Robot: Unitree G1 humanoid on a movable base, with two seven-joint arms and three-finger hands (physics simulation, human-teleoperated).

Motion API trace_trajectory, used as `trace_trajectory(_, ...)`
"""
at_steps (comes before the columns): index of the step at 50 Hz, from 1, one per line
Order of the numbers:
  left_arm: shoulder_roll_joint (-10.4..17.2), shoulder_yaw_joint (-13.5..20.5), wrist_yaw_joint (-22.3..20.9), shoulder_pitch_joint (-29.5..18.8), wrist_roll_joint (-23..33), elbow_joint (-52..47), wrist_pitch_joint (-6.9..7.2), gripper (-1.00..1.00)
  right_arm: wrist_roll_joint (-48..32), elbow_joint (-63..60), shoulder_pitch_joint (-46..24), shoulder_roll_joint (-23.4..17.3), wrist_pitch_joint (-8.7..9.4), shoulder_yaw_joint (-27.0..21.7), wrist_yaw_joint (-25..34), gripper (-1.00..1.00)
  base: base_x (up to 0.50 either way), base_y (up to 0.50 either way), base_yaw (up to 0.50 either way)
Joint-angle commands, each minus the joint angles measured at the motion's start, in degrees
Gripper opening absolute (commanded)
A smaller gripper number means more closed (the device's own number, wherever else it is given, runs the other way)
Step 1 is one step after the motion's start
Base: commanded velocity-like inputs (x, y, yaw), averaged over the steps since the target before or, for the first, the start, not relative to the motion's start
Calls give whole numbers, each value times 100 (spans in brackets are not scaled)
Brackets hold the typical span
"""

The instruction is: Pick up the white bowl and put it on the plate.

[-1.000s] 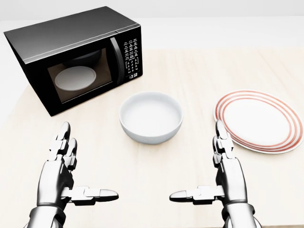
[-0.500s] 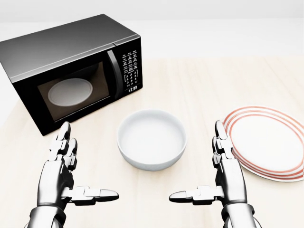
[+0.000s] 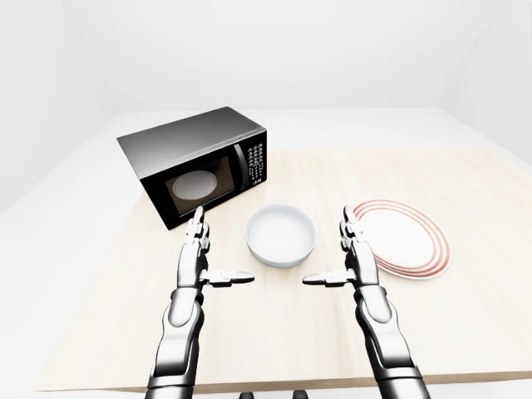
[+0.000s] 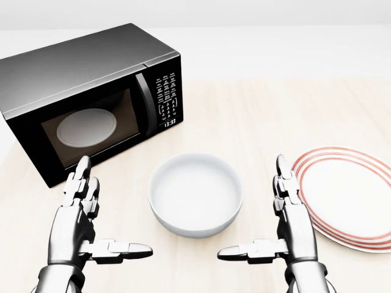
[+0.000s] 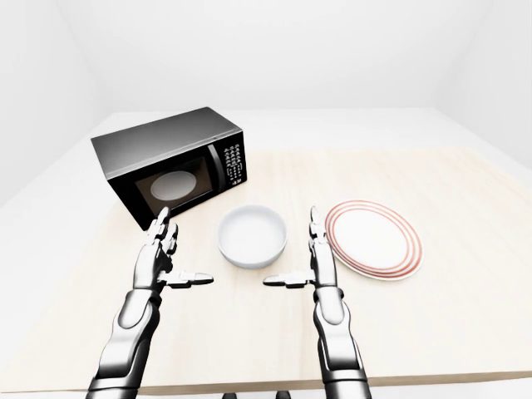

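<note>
A white bowl point(image 4: 195, 194) sits empty on the wooden table point(image 4: 256, 116), in the middle of the head view. A white plate with red rings point(image 4: 348, 198) lies to its right. My left hand point(image 4: 101, 229) is open, fingers straight and thumb out, at the bowl's lower left, apart from it. My right hand point(image 4: 272, 229) is open the same way at the bowl's lower right, between bowl and plate, touching neither. Both hands are empty.
A black microwave point(image 4: 85, 91) with its door shut stands at the upper left, close above my left hand. The table's near edge point(image 3: 274, 384) shows low in the left-eye view. White floor surrounds the table.
The whole picture has shifted: bowl, plate and microwave now sit lower and larger, so the camera has moved toward them. Both hands keep the same open pose.
</note>
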Motion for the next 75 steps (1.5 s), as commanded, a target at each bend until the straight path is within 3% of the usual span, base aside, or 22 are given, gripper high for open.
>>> trace_trajectory(1, 0, 0, 0, 4, 0, 0, 0, 100, -246, -94, 15, -45, 0, 6, -97, 100, 0, 0, 0)
trace_trajectory(21, 0, 0, 0, 4, 0, 0, 0, 100, -1929, -390, -151, -257, 0, 27, -239, 100, 0, 0, 0)
trace_trajectory(41, 0, 0, 0, 4, 0, 0, 0, 100, -3812, -318, -663, -646, 0, -19, 317, 100, 0, 0, 0)
trace_trajectory(65, 0, 0, 0, 4, 0, 0, 0, 100, -4815, -109, -1328, -828, 0, -5, 645, 100, 0, 0, 0)
trace_trajectory(75, 0, 0, 0, 4, 0, 0, 0, 100, -4965, -165, -1406, -885, 0, 83, 1225, 100, 0, 0, 0)
